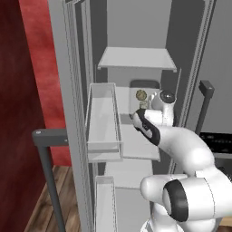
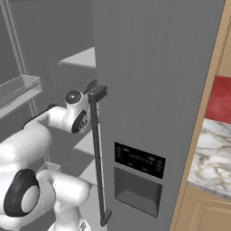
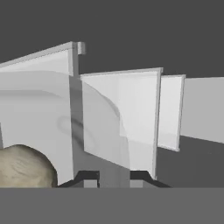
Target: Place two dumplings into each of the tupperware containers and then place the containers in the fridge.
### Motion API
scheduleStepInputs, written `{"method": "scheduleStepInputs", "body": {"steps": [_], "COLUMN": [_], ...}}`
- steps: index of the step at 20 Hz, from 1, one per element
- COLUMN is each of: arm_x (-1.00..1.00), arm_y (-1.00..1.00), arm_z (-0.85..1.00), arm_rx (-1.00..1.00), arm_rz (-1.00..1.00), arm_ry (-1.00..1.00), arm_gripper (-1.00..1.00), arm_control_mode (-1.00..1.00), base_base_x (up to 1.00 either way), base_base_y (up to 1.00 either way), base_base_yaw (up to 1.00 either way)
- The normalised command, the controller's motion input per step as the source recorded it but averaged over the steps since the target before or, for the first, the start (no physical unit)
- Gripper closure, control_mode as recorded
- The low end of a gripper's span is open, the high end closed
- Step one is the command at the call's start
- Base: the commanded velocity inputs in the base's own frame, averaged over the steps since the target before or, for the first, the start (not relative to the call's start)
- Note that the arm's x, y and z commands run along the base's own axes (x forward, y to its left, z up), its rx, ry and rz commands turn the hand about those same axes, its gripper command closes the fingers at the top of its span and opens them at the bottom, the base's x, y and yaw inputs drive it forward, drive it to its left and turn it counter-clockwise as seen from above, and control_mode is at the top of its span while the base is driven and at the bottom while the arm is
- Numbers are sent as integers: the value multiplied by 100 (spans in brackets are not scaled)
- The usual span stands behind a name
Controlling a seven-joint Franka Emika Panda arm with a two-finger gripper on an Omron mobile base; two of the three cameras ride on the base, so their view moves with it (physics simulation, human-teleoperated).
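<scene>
Fridge (image 1: 136,27): stands open around the gripper, its grey cabinet behind and to both sides.
Closed fridge door (image 2: 153,90): to the gripper's right, with a dark dispenser panel (image 2: 139,160) and a long dark handle (image 2: 97,149).
Open door: to the gripper's left, carrying clear door bins (image 1: 103,122).
Shelves (image 1: 137,58): one pale shelf above the gripper, another at its level.
Arm: reaches forward into the fridge.
Tupperware container (image 1: 144,84): dark grey, just beyond the gripper at shelf height; whether it rests on the shelf cannot be told.
Gripper (image 3: 113,178): fingers drawn close together, apparently clamped on the translucent wall of a container.
Dumplings (image 1: 141,95): inside the container, just ahead of the gripper; one (image 3: 24,166) close beside the fingertips.
</scene>
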Motion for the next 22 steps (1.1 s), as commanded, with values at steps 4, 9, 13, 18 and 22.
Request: {"method": "scheduleStepInputs", "body": {"steps": [4, 9, 13, 18, 22], "arm_x": [84, 78, 71, 38, 22], "arm_y": [-1, -2, -10, -3, 0], "arm_z": [0, 0, -4, -34, -29], "arm_rx": [0, 1, 1, 0, 0], "arm_rz": [0, 0, 0, 0, 0], "arm_ry": [1, 0, 0, 0, 0], "arm_gripper": [100, 100, 100, 100, 100], "arm_control_mode": [-100, -100, -100, -100, -100], "base_base_x": [0, 0, 0, 0, 0], "base_base_y": [0, 0, 0, 0, 0], "base_base_yaw": [0, 0, 0, 0, 0]}}
